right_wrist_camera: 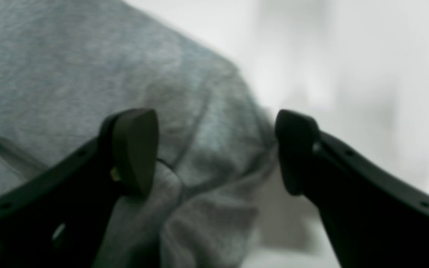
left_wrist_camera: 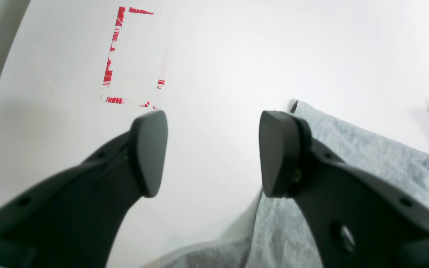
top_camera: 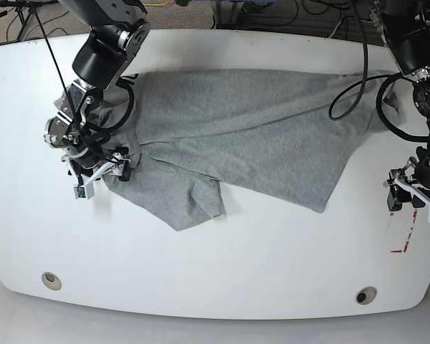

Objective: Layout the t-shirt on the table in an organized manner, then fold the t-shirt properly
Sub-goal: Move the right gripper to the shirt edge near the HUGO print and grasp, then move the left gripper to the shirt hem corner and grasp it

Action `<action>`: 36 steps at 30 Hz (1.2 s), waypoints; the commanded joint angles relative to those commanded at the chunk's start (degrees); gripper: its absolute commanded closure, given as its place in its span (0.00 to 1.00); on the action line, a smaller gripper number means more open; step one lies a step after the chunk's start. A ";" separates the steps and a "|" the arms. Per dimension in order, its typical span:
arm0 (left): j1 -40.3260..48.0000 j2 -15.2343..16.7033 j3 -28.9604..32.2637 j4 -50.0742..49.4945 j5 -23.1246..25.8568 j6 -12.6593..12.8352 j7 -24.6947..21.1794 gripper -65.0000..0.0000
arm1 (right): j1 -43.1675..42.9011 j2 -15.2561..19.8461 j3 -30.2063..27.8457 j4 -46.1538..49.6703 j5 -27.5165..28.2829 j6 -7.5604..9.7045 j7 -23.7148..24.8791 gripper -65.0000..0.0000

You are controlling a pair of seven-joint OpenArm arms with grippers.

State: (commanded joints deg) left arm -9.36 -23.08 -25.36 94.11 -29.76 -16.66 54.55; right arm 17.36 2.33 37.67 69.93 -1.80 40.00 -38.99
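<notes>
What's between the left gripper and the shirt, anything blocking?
Nothing visible. The left gripper hangs open near the table edge, with only bare white surface between it and the t-shirt. In the left wrist view the cloth lies right beside one finger.

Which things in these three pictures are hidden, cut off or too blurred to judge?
- Chest lettering of the t-shirt: not seen in any view, maybe face down.
- Shirt edge under the right end effector: right wrist view is blurred, so cloth contact is unclear.
- Shirt's far corner beside the left arm: covered by cables in the base view.
- Red mark: partly worn off the table in the left wrist view.
</notes>
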 joint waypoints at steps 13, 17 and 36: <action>-4.40 0.00 0.35 -13.27 0.00 0.00 -0.18 0.43 | 0.00 -0.35 0.00 0.00 0.00 0.00 0.00 0.80; -7.21 0.18 1.05 -17.93 0.00 0.00 -0.18 0.43 | -0.18 -0.26 -2.64 0.00 0.00 0.00 0.00 0.99; -16.97 5.54 17.05 -39.91 -0.09 0.00 -8.62 0.26 | -0.35 -0.44 -6.24 0.09 0.00 0.00 0.00 1.00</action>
State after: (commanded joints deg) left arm -26.33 -17.54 -8.31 54.20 -29.85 -16.66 45.93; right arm 17.01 1.89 31.43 70.02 -1.80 40.00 -38.99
